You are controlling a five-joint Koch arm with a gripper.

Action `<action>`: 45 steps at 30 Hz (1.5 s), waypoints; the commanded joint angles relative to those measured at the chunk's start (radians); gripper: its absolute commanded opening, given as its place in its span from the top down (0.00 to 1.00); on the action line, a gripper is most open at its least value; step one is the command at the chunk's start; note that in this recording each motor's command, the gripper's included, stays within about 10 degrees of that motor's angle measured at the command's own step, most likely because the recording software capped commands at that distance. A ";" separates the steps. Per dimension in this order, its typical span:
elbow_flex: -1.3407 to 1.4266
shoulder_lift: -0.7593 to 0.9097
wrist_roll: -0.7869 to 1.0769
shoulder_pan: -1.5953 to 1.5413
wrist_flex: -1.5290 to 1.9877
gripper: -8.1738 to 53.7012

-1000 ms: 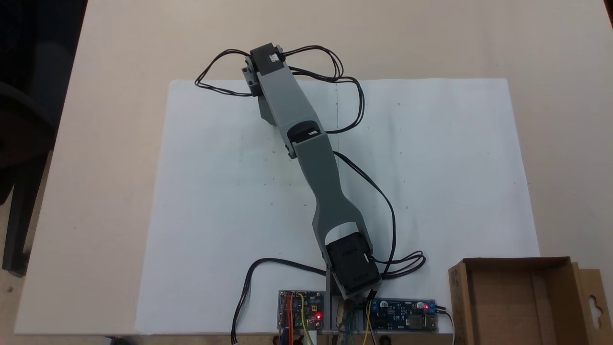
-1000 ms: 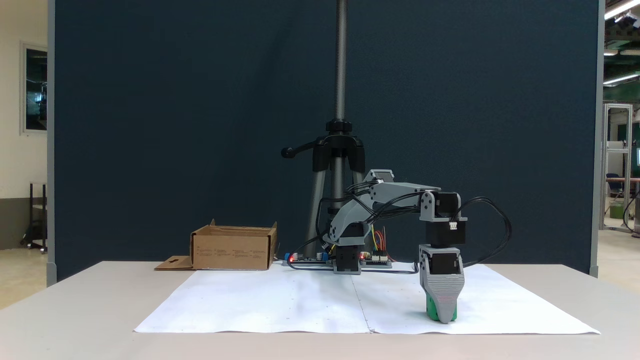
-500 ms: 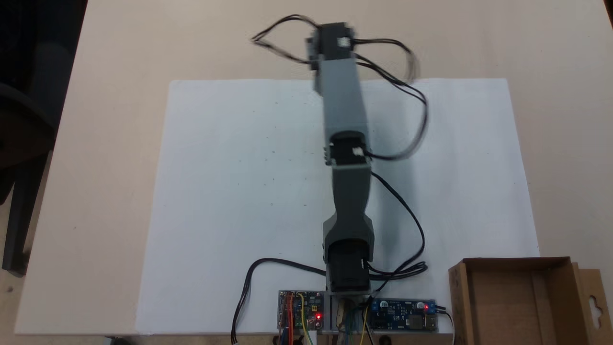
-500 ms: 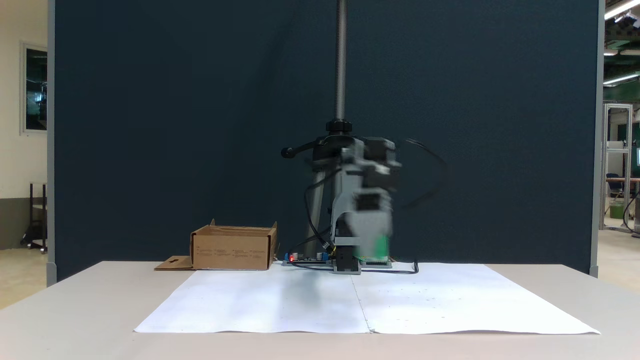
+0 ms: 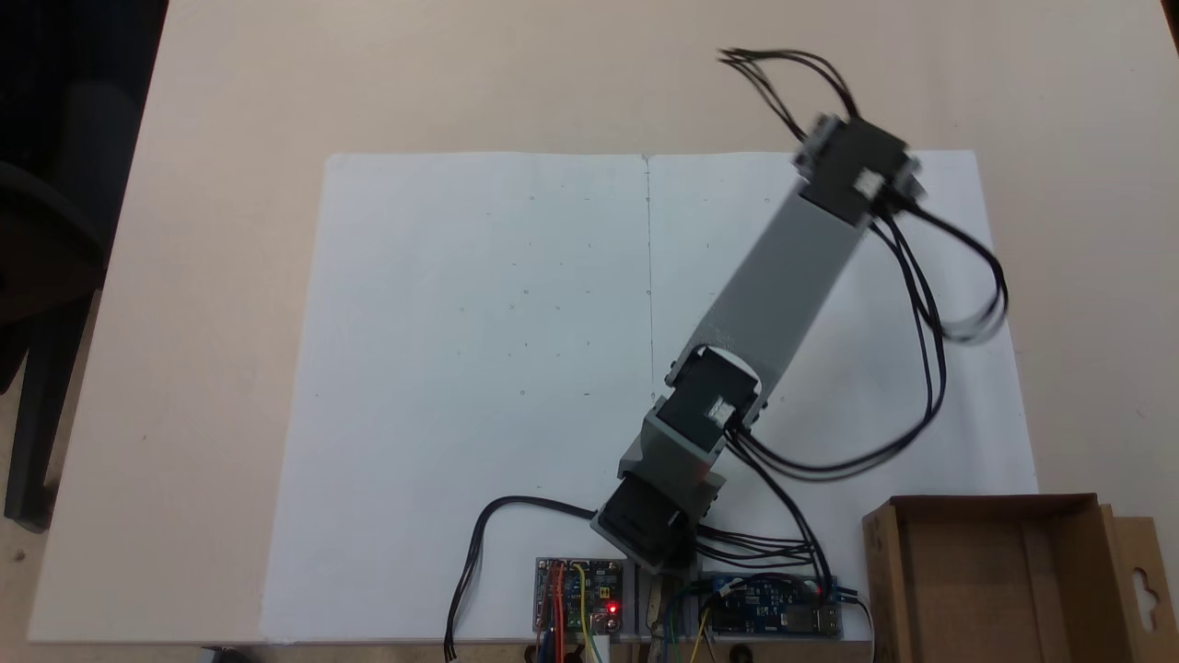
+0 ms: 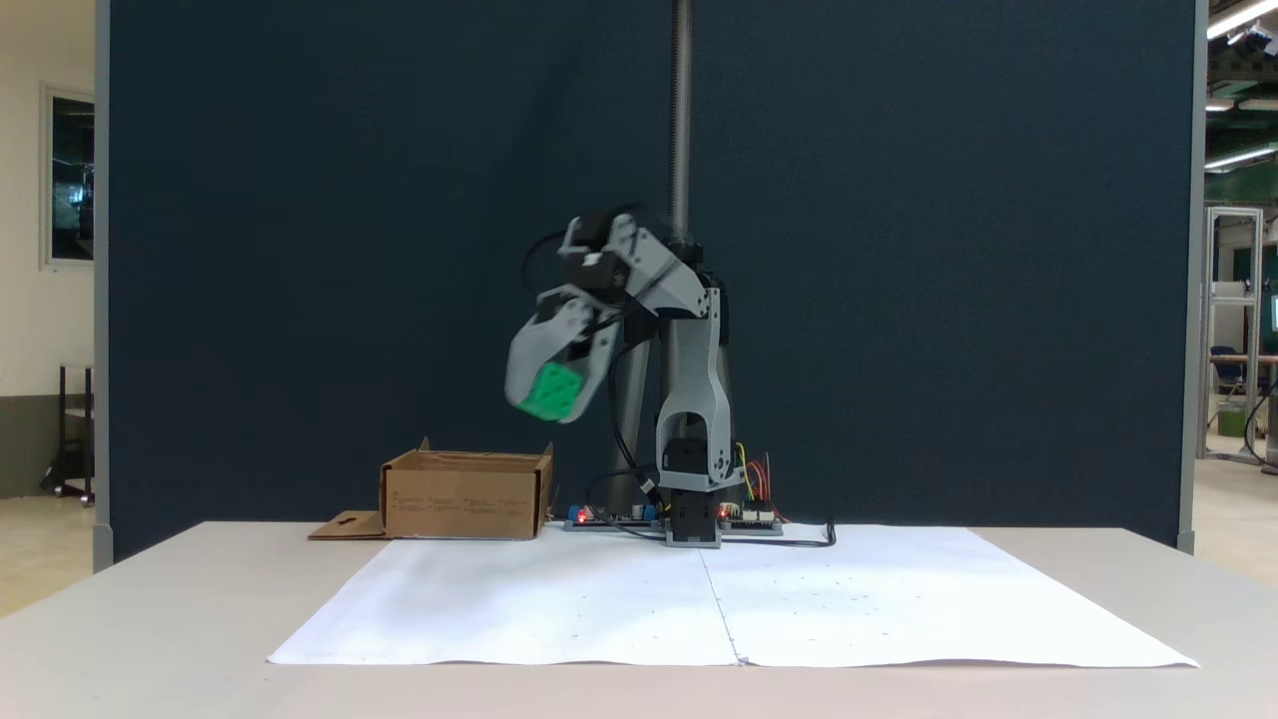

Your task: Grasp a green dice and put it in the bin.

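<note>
Green dice [image 6: 551, 390], a small bright cube with rounded edges and a smooth, plastic-looking face, sits pinched between my grey fingers [image 6: 527, 361], raised well above the table and tilted on a corner; its pips are too blurred to read. My gripper [image 6: 552, 395] is closed on it, the two tapered grey jaws pressing opposite sides, and it hangs above and just to the right of the bin [image 6: 465, 493] as a fixed view from the front shows it. That bin is a low brown corrugated cardboard box with straight walls, and seen from above in a fixed view the bin [image 5: 1096, 516] shows a bare cardboard floor with a crease across it, nothing lying inside, and a side flap [image 5: 1142, 585] with a hang-hole cutout. My arm [image 5: 783, 272] is flat matte grey plastic with black motor blocks and loose black cables, stretched over a white paper sheet [image 5: 461, 368] on the pale beige table [image 5: 230, 92]
</note>
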State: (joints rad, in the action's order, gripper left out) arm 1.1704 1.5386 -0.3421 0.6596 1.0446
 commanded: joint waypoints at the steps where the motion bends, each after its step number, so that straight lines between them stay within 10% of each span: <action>1: 0.018 0.060 0.114 0.109 0.008 0.67; 45: 0.357 -0.069 0.822 1.137 -0.327 0.67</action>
State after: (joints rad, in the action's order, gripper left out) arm 1.5386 1.4527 0.3835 1.7794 0.7701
